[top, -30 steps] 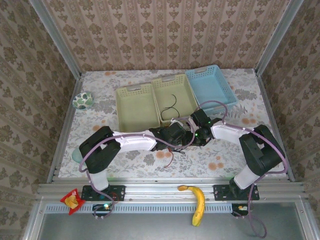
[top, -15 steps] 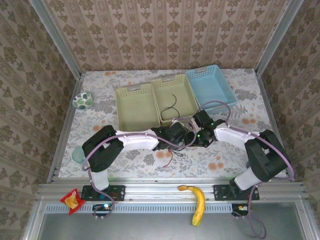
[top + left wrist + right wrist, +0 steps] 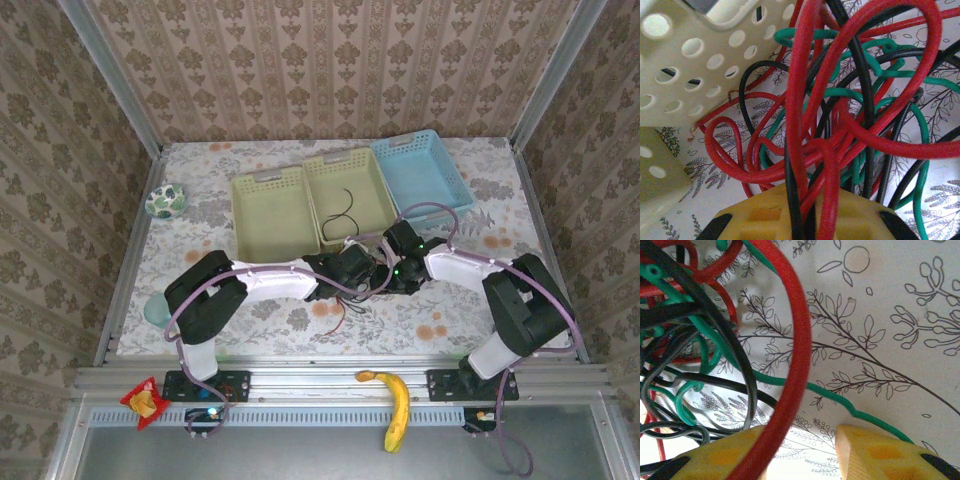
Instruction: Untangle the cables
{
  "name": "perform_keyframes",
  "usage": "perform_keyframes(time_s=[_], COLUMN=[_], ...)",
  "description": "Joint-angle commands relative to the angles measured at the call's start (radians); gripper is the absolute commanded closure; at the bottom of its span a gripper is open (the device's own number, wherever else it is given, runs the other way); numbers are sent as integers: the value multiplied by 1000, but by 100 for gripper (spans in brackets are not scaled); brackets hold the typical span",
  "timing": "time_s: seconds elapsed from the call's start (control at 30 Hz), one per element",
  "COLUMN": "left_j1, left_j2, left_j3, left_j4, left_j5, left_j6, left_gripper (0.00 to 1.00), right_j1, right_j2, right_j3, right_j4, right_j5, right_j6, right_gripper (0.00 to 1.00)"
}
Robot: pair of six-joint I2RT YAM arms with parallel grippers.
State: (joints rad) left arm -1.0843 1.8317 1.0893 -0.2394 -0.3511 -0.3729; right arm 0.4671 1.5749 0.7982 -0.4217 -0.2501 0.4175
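Observation:
The cables, red (image 3: 805, 100), black (image 3: 862, 75) and green (image 3: 880, 65), lie knotted in a tight tangle (image 3: 375, 282) on the flowered table, just in front of the middle basket. My left gripper (image 3: 807, 215) is shut on the cables, with red and black strands pinched between its yellow fingers (image 3: 760, 217). From the right, my right gripper (image 3: 810, 455) sits at the tangle's edge with its jaws apart. A red loop (image 3: 797, 365) crosses its left finger, and a green strand (image 3: 840, 397) lies on the table beyond. Both grippers (image 3: 368, 275) (image 3: 388, 268) meet mid-table.
Three baskets stand behind the tangle: cream (image 3: 243, 215), cream with a black wire inside (image 3: 380, 200), and blue (image 3: 450, 185). A perforated basket wall (image 3: 700, 60) is close to the left fingers. A patterned ball (image 3: 165, 200) lies far left. A banana (image 3: 395, 405) and a red packet (image 3: 143, 400) rest on the front rail.
My left jaws have closed onto the red and black strands. The right forearm has shifted slightly, its gripper staying at the tangle.

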Motion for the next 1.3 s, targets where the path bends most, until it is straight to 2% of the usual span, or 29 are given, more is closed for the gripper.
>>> perform_keyframes(time_s=[0.0, 0.47, 1.0, 1.27], left_j1=[1, -2, -5, -4], left_j2=[24, 26, 29, 29], left_j3=[13, 14, 9, 13], left_j4=[-51, -53, -60, -69], left_j5=[6, 5, 6, 8], left_j6=[1, 4, 5, 8], left_gripper=[86, 86, 86, 86], right_j1=[19, 96, 121, 120], right_j2=[44, 81, -44, 39], right_j3=[33, 101, 46, 71], right_j4=[-5, -43, 54, 7], right_j5=[48, 184, 237, 282], right_j6=[-17, -22, 3, -3], right_gripper=[61, 61, 60, 61])
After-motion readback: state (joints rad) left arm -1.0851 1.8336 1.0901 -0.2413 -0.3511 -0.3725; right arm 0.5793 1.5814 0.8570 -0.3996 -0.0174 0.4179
